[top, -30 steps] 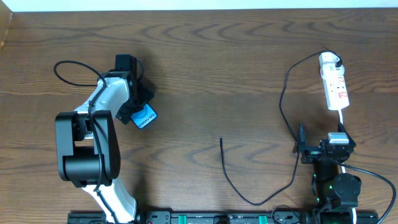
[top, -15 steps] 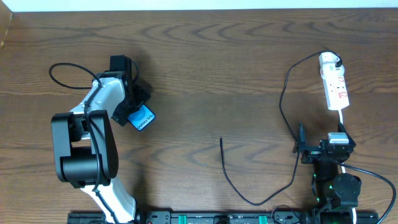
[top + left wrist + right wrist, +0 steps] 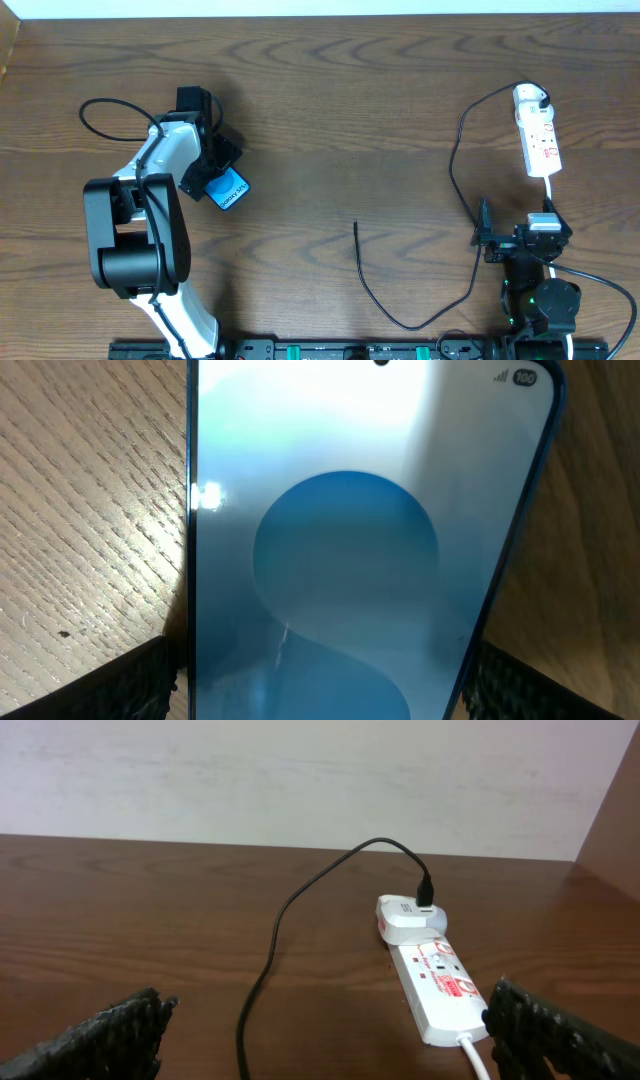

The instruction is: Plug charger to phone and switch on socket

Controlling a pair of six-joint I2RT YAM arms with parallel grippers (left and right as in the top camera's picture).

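Note:
The phone (image 3: 230,189), its blue screen up, lies at the left of the table between the fingers of my left gripper (image 3: 207,176), which is shut on its sides. In the left wrist view the phone (image 3: 350,540) fills the frame between the black finger pads. The charger's black cable (image 3: 455,180) runs from the white adapter (image 3: 528,97), plugged into the far end of the socket (image 3: 541,145), down to a free tip (image 3: 356,225) at mid-table. My right gripper (image 3: 518,236) is open and empty, near the socket's near end (image 3: 440,990).
The socket's white lead (image 3: 478,1055) runs back toward the right arm. A black robot cable (image 3: 105,110) loops beside the left arm. The wooden table's far edge (image 3: 320,14) meets a white wall.
My left gripper and the phone shifted slightly to the left a second ago and have held still since. The right arm, cable and socket have not moved.

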